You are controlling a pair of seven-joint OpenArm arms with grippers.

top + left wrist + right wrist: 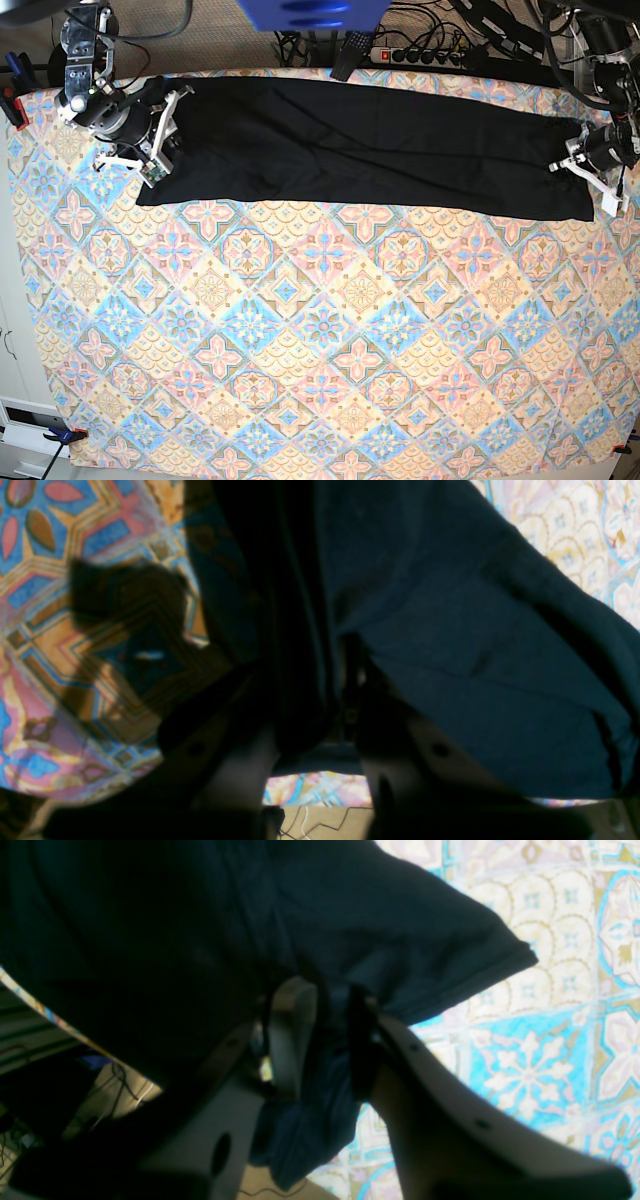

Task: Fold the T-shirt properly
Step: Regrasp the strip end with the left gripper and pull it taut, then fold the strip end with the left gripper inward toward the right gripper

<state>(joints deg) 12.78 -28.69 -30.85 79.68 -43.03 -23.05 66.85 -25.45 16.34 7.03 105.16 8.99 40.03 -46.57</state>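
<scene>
Shirt: you have the T-shirt stretched in a long black band along the far edge of the table, running from one arm to the other across the patterned cloth.
Shirt shape: its near edge runs almost straight, with a few soft creases through the middle; in the base view you cannot make out sleeves or neck.
Left gripper: your left gripper sits at the band's end on the right of the base view. In its wrist view the jaws are drawn together on a pinch of dark fabric, with the shirt draping away above them.
Right gripper: your right gripper is at the other end, by the table's far corner. Its wrist view shows the two fingers part open at the fabric, with a hemmed edge spreading out past them and a fold hanging below.
Table: the cloth in front of the shirt is flat.
Background: cables and a power strip lie beyond the far edge.
</scene>
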